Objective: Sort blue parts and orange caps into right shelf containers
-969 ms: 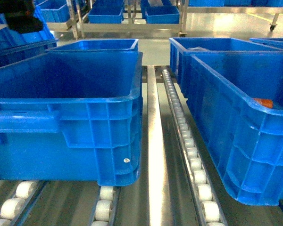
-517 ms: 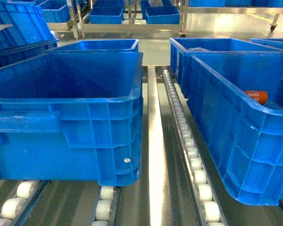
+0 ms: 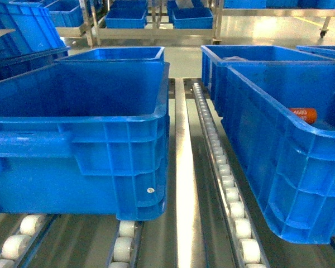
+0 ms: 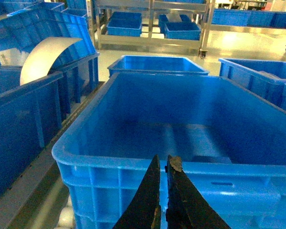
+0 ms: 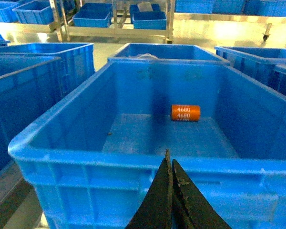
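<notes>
While both pincers sit closed and hold nothing, the right gripper (image 5: 170, 168) hangs at the near rim of a bin (image 5: 109, 160); an orange cap (image 5: 185, 112) lies beyond it by the far wall. Left gripper (image 4: 162, 164) fronts another bin (image 4: 86, 164), nothing visible inside. Bins rest on shelf (image 3: 233, 209) rollers. Rear bin (image 5: 168, 51) contents unclear.

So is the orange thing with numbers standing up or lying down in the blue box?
Lying down. The orange cap rests on its side on the floor of the right bin, its "4680" print reading sideways along it.
</notes>
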